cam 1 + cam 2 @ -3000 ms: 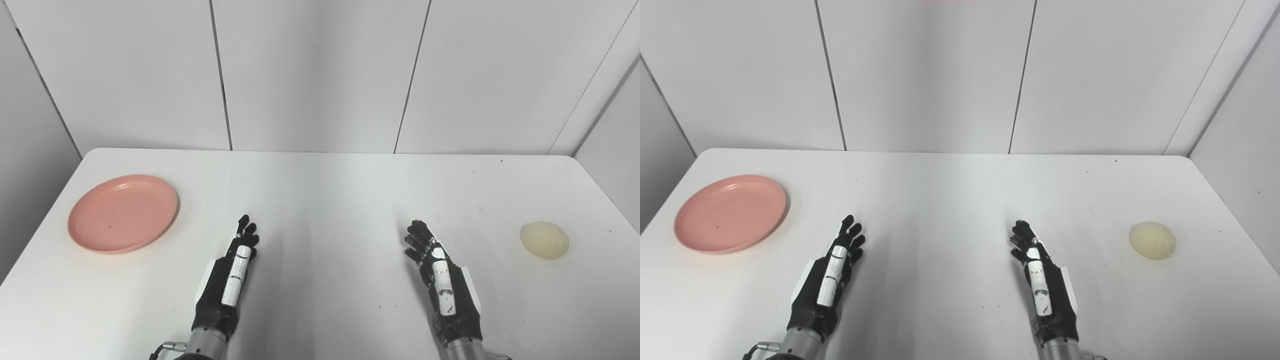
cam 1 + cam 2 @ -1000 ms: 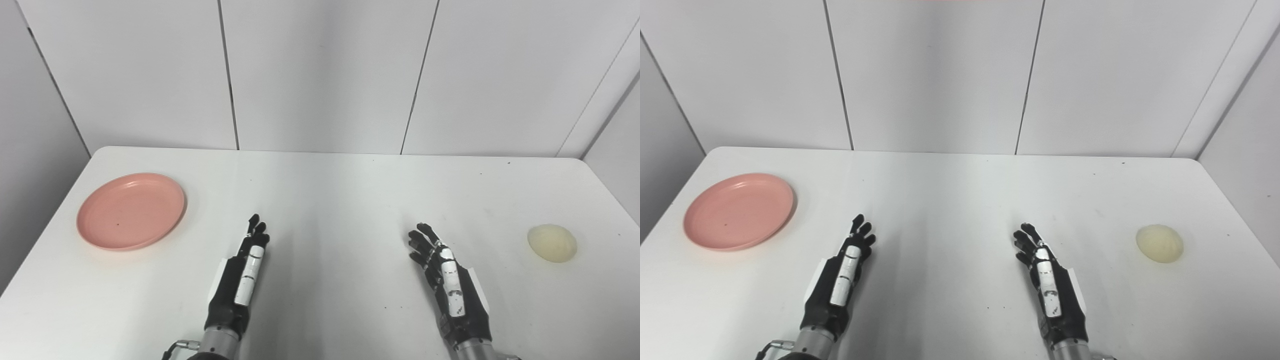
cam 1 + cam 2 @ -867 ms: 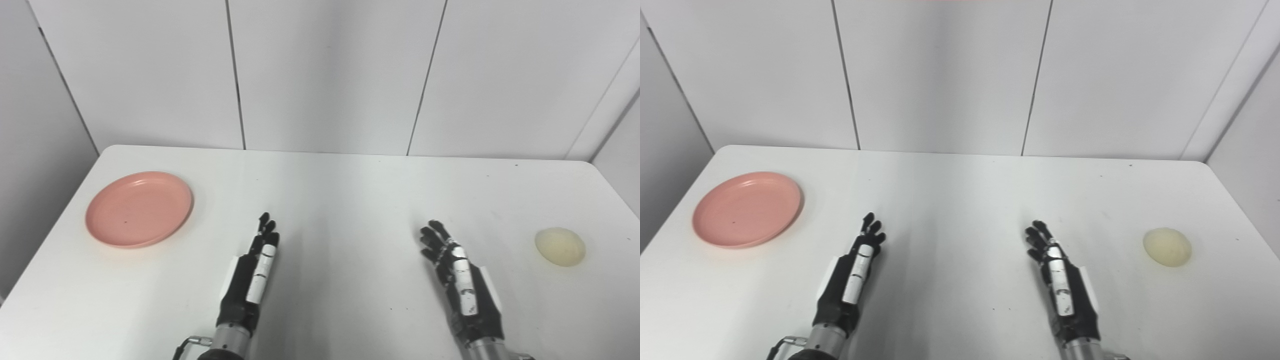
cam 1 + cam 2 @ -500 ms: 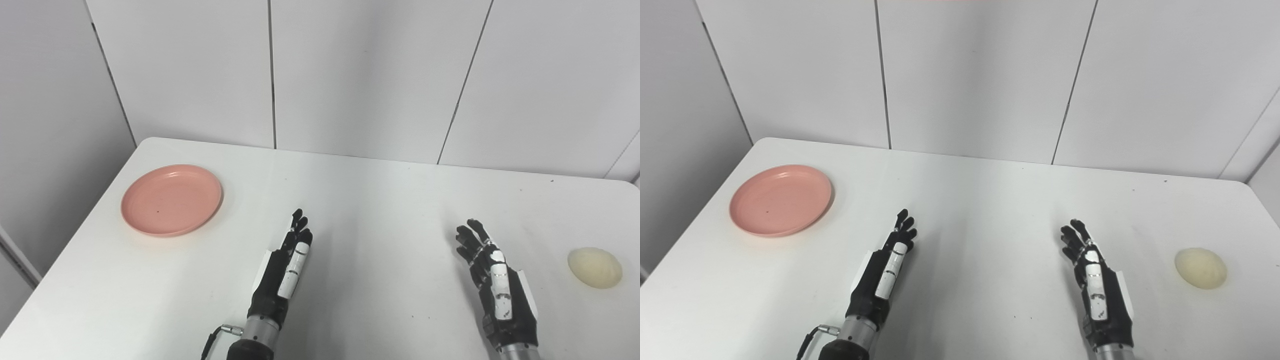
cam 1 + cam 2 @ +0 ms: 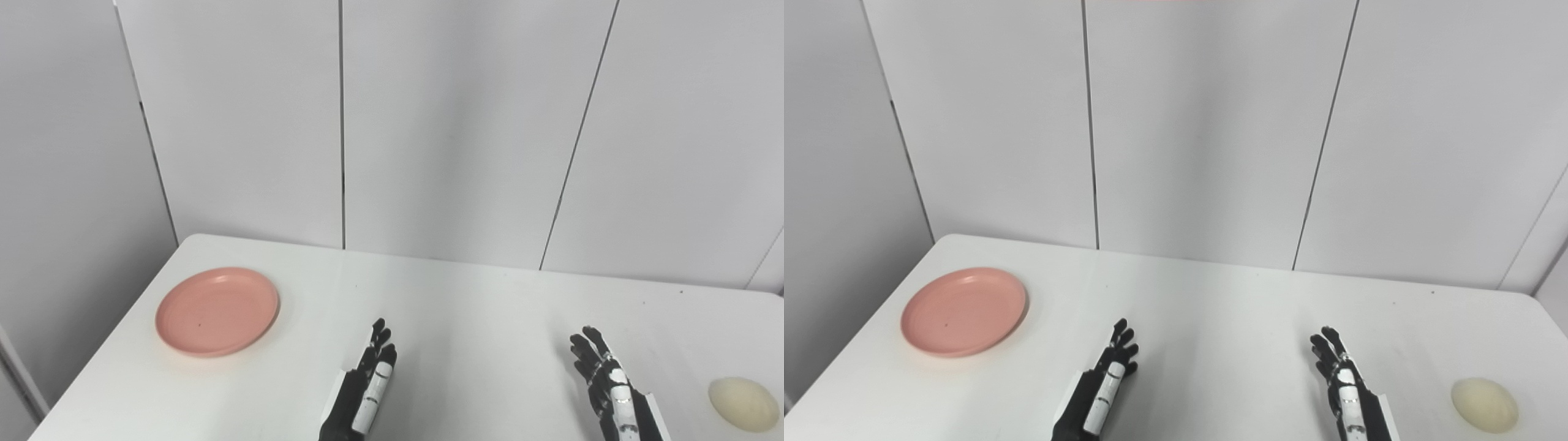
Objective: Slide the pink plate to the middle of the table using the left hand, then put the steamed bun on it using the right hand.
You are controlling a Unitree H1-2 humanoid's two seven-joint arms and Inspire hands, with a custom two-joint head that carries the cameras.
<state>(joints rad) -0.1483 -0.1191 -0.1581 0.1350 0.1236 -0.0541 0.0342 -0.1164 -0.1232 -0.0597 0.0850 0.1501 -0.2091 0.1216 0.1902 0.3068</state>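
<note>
A round, shallow pink plastic plate point(image 5: 217, 310) lies flat on the left part of a white rectangular table point(image 5: 478, 318), near its left edge and well apart from both hands. A pale cream, dome-shaped steamed bun point(image 5: 743, 404) sits on the far right of the same table, near the right edge, with bare tabletop between it and the plate. The black left hand with a white strip along its back point(image 5: 361, 395) rises from the bottom edge near the table's middle, fingers point(image 5: 378, 334) extended and close together, holding nothing. The matching black-and-white right hand point(image 5: 609, 392) comes in further right, its fingers point(image 5: 1323, 348) spread slightly apart and empty, near the bun but not touching it. Behind the table stand plain white wall panels point(image 5: 1206, 122) divided by thin dark vertical seams. No brand, label or writing can be read on any surface.
</note>
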